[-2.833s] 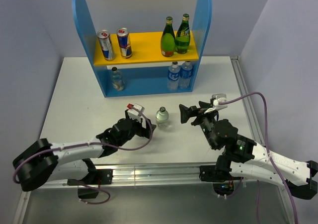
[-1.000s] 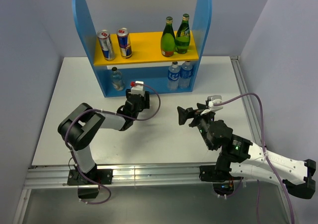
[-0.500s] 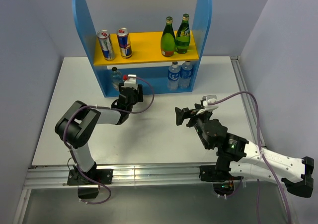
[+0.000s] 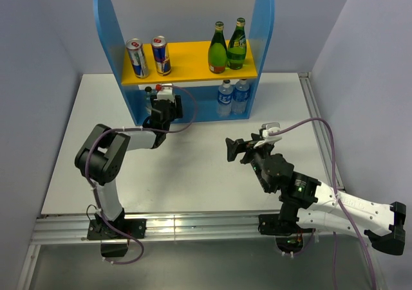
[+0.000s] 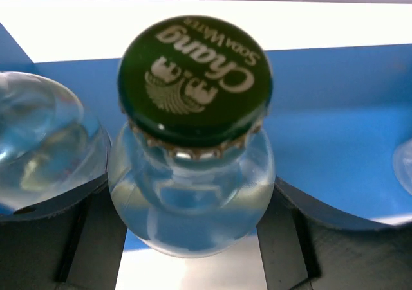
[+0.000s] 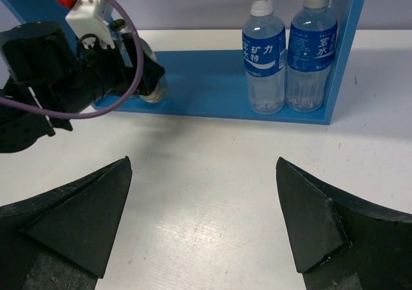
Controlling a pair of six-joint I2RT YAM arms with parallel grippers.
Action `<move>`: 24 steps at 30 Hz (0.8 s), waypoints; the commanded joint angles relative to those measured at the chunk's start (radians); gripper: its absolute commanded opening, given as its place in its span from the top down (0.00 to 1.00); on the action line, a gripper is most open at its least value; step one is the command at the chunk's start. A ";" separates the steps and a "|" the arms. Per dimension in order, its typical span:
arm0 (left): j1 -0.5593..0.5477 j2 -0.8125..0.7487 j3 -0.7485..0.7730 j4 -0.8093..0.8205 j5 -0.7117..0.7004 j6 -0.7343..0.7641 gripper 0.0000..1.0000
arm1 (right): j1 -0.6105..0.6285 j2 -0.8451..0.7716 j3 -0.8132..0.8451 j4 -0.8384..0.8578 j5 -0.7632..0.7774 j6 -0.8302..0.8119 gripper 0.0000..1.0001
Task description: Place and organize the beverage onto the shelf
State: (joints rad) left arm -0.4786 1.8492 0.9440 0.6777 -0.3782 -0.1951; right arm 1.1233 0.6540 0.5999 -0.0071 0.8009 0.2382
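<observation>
The shelf (image 4: 106, 33) stands at the back of the table, with a yellow top board (image 4: 193, 62) and a blue lower board (image 6: 206, 100). My left gripper (image 4: 161, 107) reaches into the lower level at its left end. It is shut on a clear soda water bottle with a green cap (image 5: 193, 78); its fingers (image 5: 96, 238) press both sides of the glass body. A second clear bottle (image 5: 38, 142) stands right beside it on the left. My right gripper (image 4: 235, 150) is open and empty over the table's middle, and it also shows in the right wrist view (image 6: 203, 219).
Two Red Bull cans (image 4: 136, 57) stand on the left of the top board and two green glass bottles (image 4: 217, 47) on the right. Two blue-label water bottles (image 6: 264, 52) stand at the lower level's right end. Grey walls enclose the table.
My left arm has carried the clear bottle from the table's middle up to the shelf's lower left. My right gripper has drifted slightly left and stays open.
</observation>
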 commanded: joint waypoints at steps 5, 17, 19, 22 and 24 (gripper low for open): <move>0.047 0.071 0.121 0.117 -0.004 0.008 1.00 | 0.001 -0.010 -0.002 0.035 0.027 -0.002 0.00; 0.098 0.108 0.145 0.088 -0.031 -0.015 1.00 | -0.002 -0.001 -0.003 0.039 0.020 -0.002 0.00; 0.098 0.102 0.148 0.075 -0.031 -0.018 0.76 | -0.003 -0.002 -0.002 0.038 0.021 0.000 0.00; 0.098 0.093 0.144 0.068 -0.030 -0.023 0.29 | -0.002 -0.008 -0.005 0.041 0.021 0.000 0.00; 0.098 0.084 0.139 0.060 -0.033 -0.026 0.11 | -0.002 -0.008 -0.005 0.036 0.020 0.001 0.00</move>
State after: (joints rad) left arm -0.4011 1.9617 1.0283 0.6674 -0.3710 -0.2043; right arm 1.1233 0.6533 0.5999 -0.0067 0.8024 0.2382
